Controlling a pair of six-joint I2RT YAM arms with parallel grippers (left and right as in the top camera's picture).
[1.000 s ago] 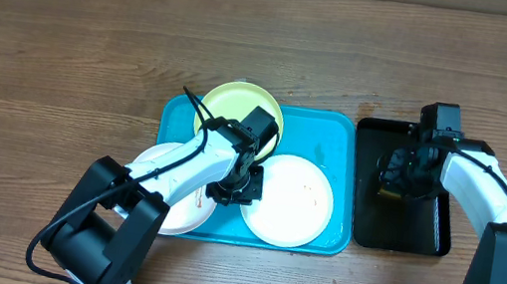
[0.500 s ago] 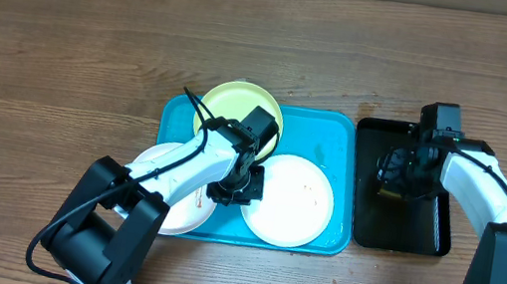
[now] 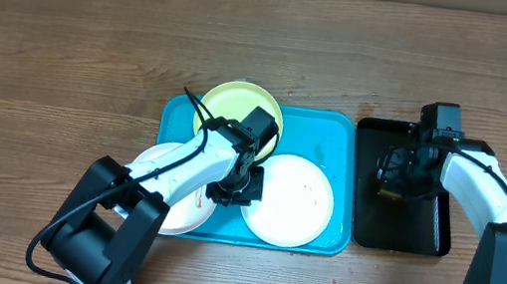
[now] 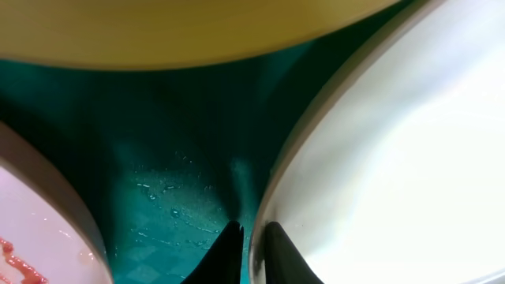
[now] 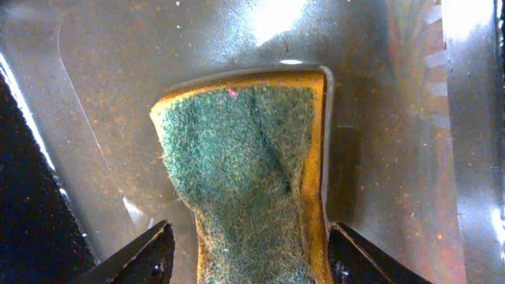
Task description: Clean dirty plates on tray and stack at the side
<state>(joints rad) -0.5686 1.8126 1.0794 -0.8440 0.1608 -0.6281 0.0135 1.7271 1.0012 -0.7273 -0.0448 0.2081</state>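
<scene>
The turquoise tray [image 3: 335, 134], rectangular with rounded corners and a raised rim, carries three round shallow plates. The lime-green plate [image 3: 234, 104] sits at its far-left corner, reaching over the far rim. The left white plate [image 3: 178, 209], with a red smear, lies at the near-left corner, overlapping the left rim. The right white plate [image 3: 290, 200], faintly speckled, lies flat near the near-right corner.

Sponge [image 5: 245, 158] on black tray [image 3: 401, 230]

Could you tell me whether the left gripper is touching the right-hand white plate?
Touching: left wrist view shows the left gripper pinching the rim of the white plate.
</scene>
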